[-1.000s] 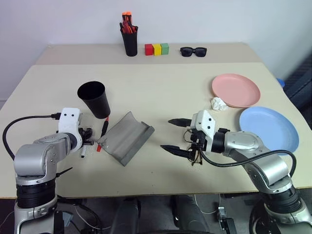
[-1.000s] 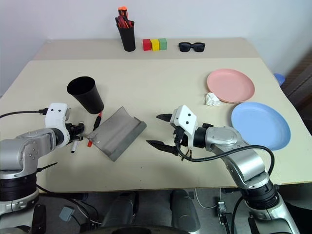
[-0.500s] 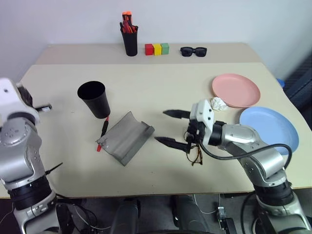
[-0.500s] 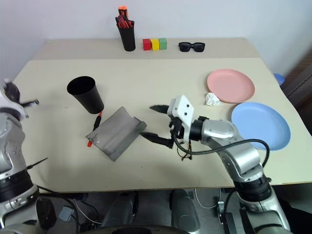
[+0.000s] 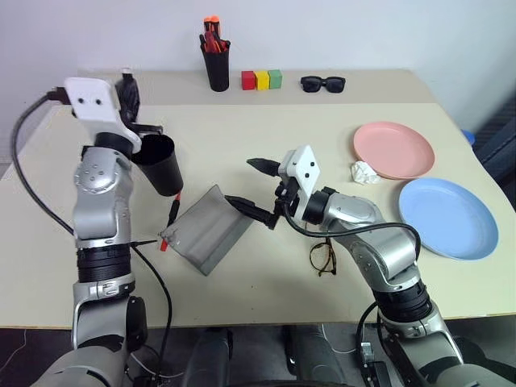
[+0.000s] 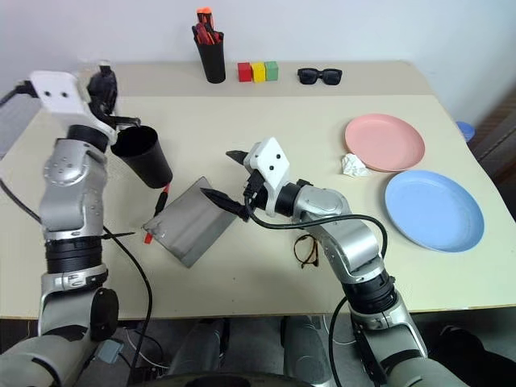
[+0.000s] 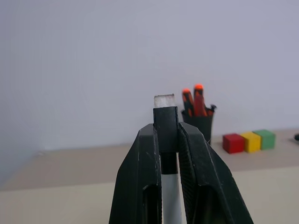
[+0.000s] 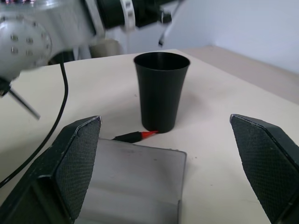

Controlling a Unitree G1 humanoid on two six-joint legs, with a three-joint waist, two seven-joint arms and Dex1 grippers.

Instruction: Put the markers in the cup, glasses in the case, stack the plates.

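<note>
The left end effector (image 7: 169, 154) grips the white marker (image 7: 171, 196) above the cup (image 5: 159, 164), while the right end effector (image 5: 251, 189) gapes wide over the case (image 5: 208, 229).

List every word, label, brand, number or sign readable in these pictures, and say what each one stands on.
None can be read.
white marker held between the left gripper fingers: no print shows on its barrel or black cap.
black cup: plain wall, no label.
open grey case: no marking visible.
pen pot, coloured blocks, sunglasses: too small to tell whether they carry print.
pink plate and blue plate: blank.
</note>
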